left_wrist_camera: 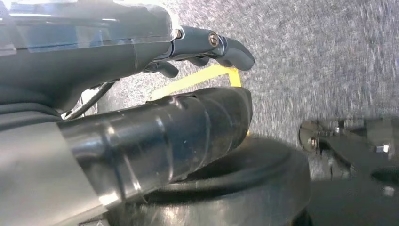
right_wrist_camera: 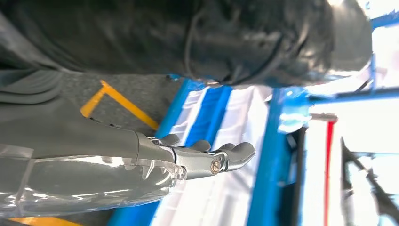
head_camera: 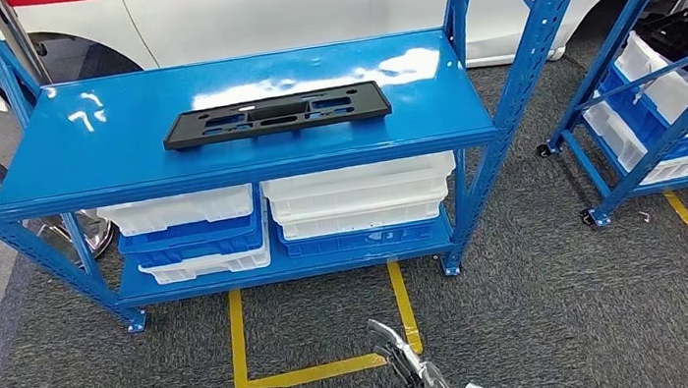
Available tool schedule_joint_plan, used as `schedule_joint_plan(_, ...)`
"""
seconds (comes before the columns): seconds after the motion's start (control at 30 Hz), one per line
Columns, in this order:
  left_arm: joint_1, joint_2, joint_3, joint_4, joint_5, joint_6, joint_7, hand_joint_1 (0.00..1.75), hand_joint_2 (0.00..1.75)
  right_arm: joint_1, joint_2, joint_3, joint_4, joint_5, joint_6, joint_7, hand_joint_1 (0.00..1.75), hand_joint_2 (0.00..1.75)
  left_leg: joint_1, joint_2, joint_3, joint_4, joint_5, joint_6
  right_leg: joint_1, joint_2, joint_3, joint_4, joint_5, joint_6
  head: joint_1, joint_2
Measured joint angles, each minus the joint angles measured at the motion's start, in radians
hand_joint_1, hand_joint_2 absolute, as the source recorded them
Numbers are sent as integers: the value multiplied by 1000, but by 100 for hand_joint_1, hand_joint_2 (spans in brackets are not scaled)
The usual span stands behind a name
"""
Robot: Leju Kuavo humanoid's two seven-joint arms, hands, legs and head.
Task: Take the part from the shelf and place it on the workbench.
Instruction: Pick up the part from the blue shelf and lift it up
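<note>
The part (head_camera: 276,115) lies flat on the shelf (head_camera: 120,172), long axis left-right, far ahead of the right robot hand (right_wrist_camera: 207,157), seemingly empty, fingers loosely extended.

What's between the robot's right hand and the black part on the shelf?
In the head view, between the right hand and the part: grey carpet, yellow floor tape, and the shelf's front edge.
</note>
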Motion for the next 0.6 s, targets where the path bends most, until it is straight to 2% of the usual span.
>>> schedule_joint_plan(0.03, 0, 0, -1, 0, -2, 0, 0, 0, 0, 0, -7, 3, -16, 9, 7, -6, 0, 0, 0, 0, 0, 1, 0, 0, -1, 0, -6, 13, 6, 1, 0, 0)
schedule_joint_plan(0.07, 0, 1, -1, 0, -3, -1, 1, 0, 0, 0, -12, 6, -32, 19, 16, -13, 0, 0, -1, 0, 0, 2, -1, -1, -2, 0, 6, -11, 30, 0, 0, 0)
schedule_joint_plan(0.13, 0, 1, -2, 0, -8, -2, 2, 0, 0, -3, -18, 8, -64, 39, 40, -22, 0, 0, -1, -1, 1, 7, -4, -4, -2, -2, 70, -142, 97, -5, 0, 0)
schedule_joint_plan(0.2, -1, 1, -3, 0, -11, -3, 3, 0, 0, -9, -19, 9, -86, 57, 58, -25, 0, 0, -5, -2, 0, 14, -9, -10, 2, -5, 117, -241, 129, -12, 0, 0)
schedule_joint_plan(0.27, -2, 1, -3, 0, -12, -3, 5, 0, 0, -13, -19, 9, -102, 66, 67, -25, 0, 0, -8, -2, -3, 17, -11, -17, 7, -4, 120, -255, 129, -17, 0, 0)
schedule_joint_plan(0.33, -2, 1, -3, 0, -12, -3, 6, 0, 0, -13, -20, 9, -117, 71, 70, -25, 0, 0, -6, -1, -4, 15, -10, -27, 4, -3, 119, -258, 132, -25, 0, 0)
schedule_joint_plan(0.4, -2, 1, -4, 0, -12, -3, 6, 0, 0, -14, -20, 9, -129, 73, 71, -25, 0, 0, -5, -3, -16, 44, -34, -38, -1, -3, 121, -267, 137, -36, -1, 0)
schedule_joint_plan(0.43, -2, 1, -4, 0, -12, -3, 6, 0, 0, -15, -20, 9, -134, 74, 72, -25, 0, 0, -3, -4, -34, 85, -61, -44, -4, -4, 122, -270, 139, -41, -1, 0)
schedule_joint_plan(0.5, -1, 1, -4, 0, -12, -3, 6, 0, 0, -16, -20, 10, -139, 75, 72, -25, 0, 0, 0, -5, -92, 213, -126, -52, -4, -6, 120, -270, 140, -44, -1, 0)
schedule_joint_plan(0.53, -1, 1, -4, 0, -12, -3, 6, 0, 0, -16, -20, 10, -140, 76, 72, -25, 0, 0, 2, -5, -118, 270, -146, -55, -4, -6, 120, -270, 140, -44, -1, 0)
schedule_joint_plan(0.57, 0, 2, -4, 0, -12, -3, 6, 0, 0, -16, -20, 10, -140, 77, 72, -25, 0, 0, 4, -5, -131, 296, -146, -58, -4, -5, 120, -270, 140, -44, -1, 0)
schedule_joint_plan(0.6, 0, 2, -4, 0, -12, -3, 6, 0, 0, -16, -20, 10, -140, 78, 72, -25, 0, 0, 6, -5, -125, 284, -126, -59, -5, -5, 121, -269, 140, -43, -1, 0)
